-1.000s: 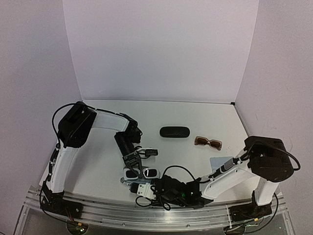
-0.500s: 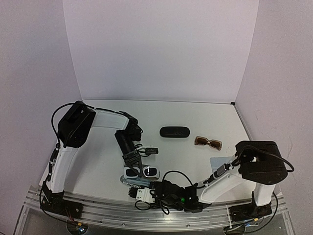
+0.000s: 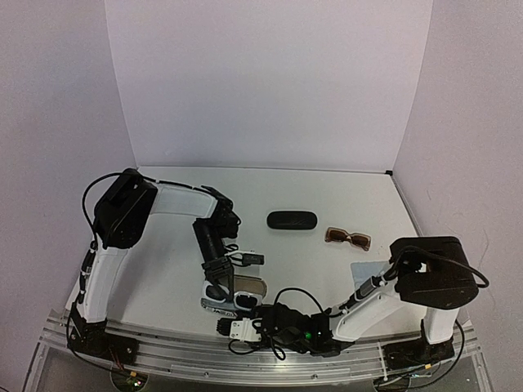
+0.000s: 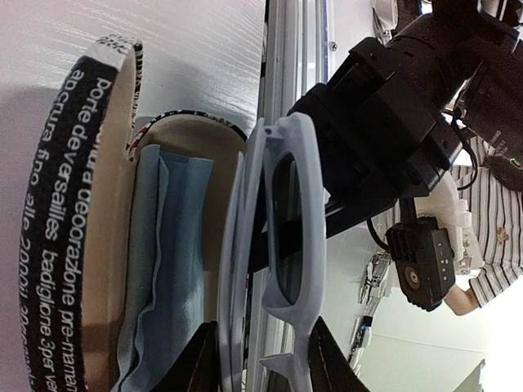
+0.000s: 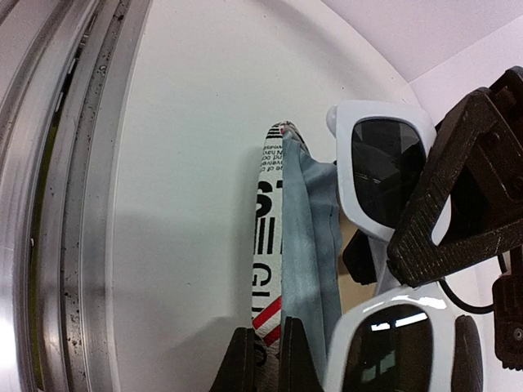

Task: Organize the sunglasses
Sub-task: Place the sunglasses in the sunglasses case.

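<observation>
My left gripper (image 4: pixel 265 369) is part open around the white sunglasses (image 4: pixel 282 245) and holds them edge-on over the open striped case (image 4: pixel 98 204). A pale blue cloth (image 4: pixel 167 269) lines the case. In the top view the left gripper (image 3: pixel 219 278) and the white sunglasses (image 3: pixel 217 291) sit at the table's near edge, above the case (image 3: pixel 250 287). My right gripper (image 5: pixel 265 359) is shut on the striped case's rim (image 5: pixel 268 237), beside the cloth (image 5: pixel 310 245) and the white sunglasses (image 5: pixel 384 163). The brown sunglasses (image 3: pixel 348 238) lie further right, away from both grippers.
A shut black oval case (image 3: pixel 292 220) lies mid-table. A second pale blue cloth (image 3: pixel 365 268) lies near the right arm. The metal rail (image 5: pixel 57 204) of the table's near edge runs close to the striped case. White walls close in the back and both sides.
The left gripper has turned the white sunglasses from lying flat to edge-on and shifted them slightly over the case. The case's tan inside now shows. The right gripper barely moved.
</observation>
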You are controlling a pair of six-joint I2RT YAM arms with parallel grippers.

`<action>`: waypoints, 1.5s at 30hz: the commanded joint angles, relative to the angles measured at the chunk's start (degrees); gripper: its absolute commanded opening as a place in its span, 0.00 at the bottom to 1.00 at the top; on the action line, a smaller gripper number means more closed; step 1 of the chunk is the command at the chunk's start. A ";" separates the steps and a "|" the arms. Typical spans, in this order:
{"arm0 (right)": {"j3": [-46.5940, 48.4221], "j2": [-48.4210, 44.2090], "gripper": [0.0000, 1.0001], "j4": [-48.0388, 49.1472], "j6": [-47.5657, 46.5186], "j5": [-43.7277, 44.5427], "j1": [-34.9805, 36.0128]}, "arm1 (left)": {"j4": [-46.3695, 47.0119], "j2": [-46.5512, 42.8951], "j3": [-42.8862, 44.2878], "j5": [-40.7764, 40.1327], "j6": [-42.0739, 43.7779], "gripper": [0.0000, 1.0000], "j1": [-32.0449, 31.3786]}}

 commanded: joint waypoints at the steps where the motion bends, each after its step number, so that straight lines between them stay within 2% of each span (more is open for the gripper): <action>1: -3.00 4.75 0.03 -13.47 0.19 4.87 -2.31 | 6.85 2.52 -2.10 -5.48 -1.03 0.31 -3.68; 5: -2.81 4.72 0.03 -13.43 0.33 5.19 -2.29 | 13.57 1.34 -4.40 -3.43 -6.02 0.29 -3.71; 12: -3.93 3.19 0.03 -13.57 0.28 4.93 -2.22 | 20.50 -1.35 -7.27 -5.30 -7.53 0.31 -3.54; 20: -4.42 3.25 0.04 -13.57 -0.41 5.54 -1.92 | 12.14 -1.24 -3.94 -7.49 0.45 0.43 -3.52; 28: -4.52 3.99 0.03 -13.67 -0.99 6.11 -1.75 | 4.90 -2.83 1.15 -8.38 3.38 0.58 -3.53; 34: -4.21 4.99 0.03 -13.64 -1.47 6.06 -1.77 | 2.94 -4.17 2.41 -9.67 3.88 0.68 -3.52; 40: -4.13 4.57 0.03 -13.65 -1.01 6.04 -1.76 | 9.40 -4.67 2.59 -11.40 -0.97 0.66 -3.38; 45: -4.56 3.24 0.04 -13.73 -0.63 5.74 -1.72 | 5.56 -5.57 6.35 -10.79 1.56 0.65 -3.17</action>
